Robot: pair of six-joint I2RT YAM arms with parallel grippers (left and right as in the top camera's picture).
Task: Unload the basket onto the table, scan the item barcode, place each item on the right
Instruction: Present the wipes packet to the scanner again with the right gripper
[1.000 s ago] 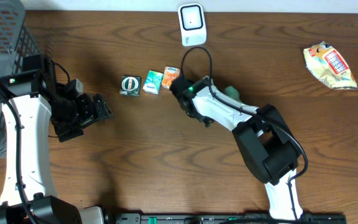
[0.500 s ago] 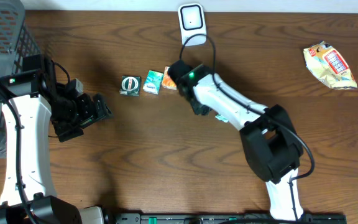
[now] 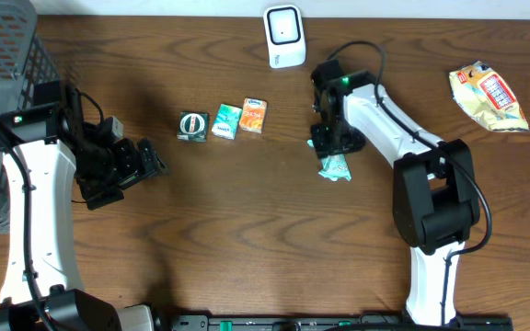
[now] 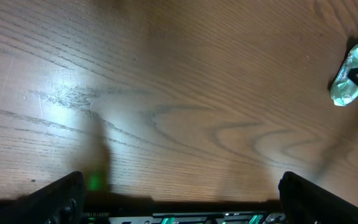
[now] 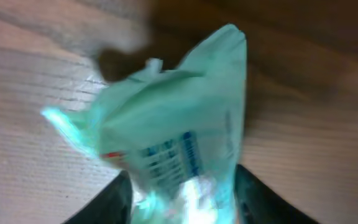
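Overhead view: the mint-green packet (image 3: 335, 167) lies on the table (image 3: 247, 239), apart from the white scanner (image 3: 283, 37). The right claw (image 3: 331, 142) sits at the packet's upper end. Right wrist view: the packet is blurred and lies between the two fingers (image 5: 114, 196); whether it is gripped or free cannot be told. The left claw (image 3: 147, 162) stands wide, holding nothing, over bare wood.
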